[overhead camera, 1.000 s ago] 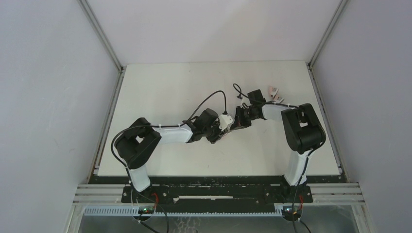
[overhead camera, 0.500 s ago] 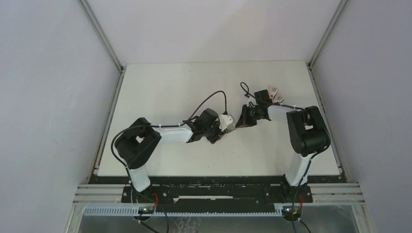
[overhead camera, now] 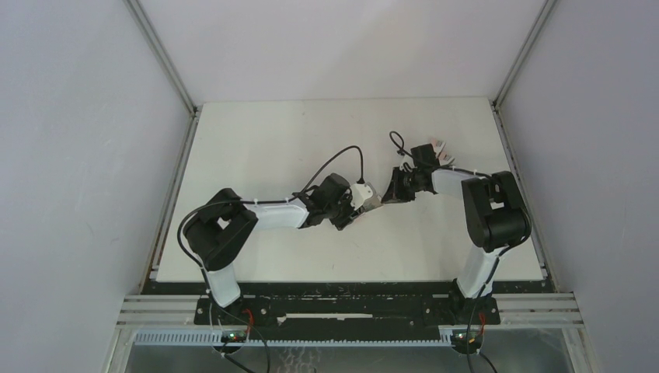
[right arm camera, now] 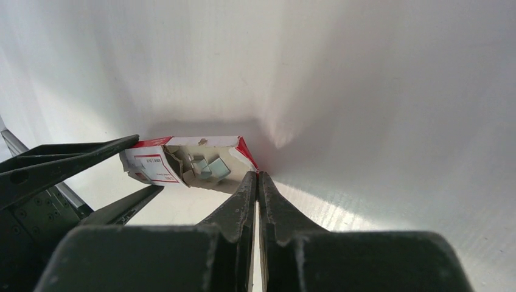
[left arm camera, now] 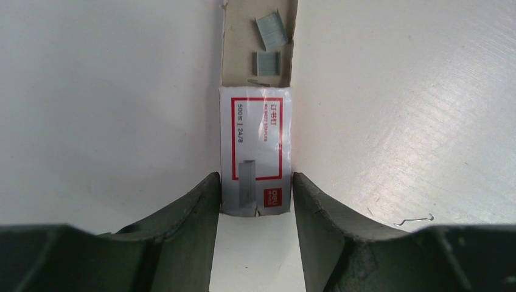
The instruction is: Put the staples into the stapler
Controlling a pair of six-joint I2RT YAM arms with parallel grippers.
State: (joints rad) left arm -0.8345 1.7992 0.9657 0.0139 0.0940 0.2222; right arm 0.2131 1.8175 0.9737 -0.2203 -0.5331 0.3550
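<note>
The staple box [left arm camera: 255, 143], white with a red-framed label, sits between the fingers of my left gripper [left arm camera: 255, 182], which is part open around its sleeve. The brown inner tray [left arm camera: 234, 42] is slid out past the sleeve. Two short grey staples strips [left arm camera: 271, 31] lie loose in it, and they also show in the right wrist view [right arm camera: 210, 167]. My right gripper [right arm camera: 257, 176] is shut, pinching the red-edged flap [right arm camera: 246, 152] at the box's open end. In the top view both grippers meet over the box [overhead camera: 374, 200] at mid table. The pink mini staplers [overhead camera: 440, 148] lie behind the right arm.
A single bent loose staple [left arm camera: 414, 218] lies on the white table [overhead camera: 272, 148] right of my left fingers. Grey walls and metal rails close in the table on three sides. A black cable [overhead camera: 342, 159] loops above the left wrist.
My right gripper has drawn back to the right, away from the left gripper, and the gap between the two has widened. The left arm has stayed in place.
</note>
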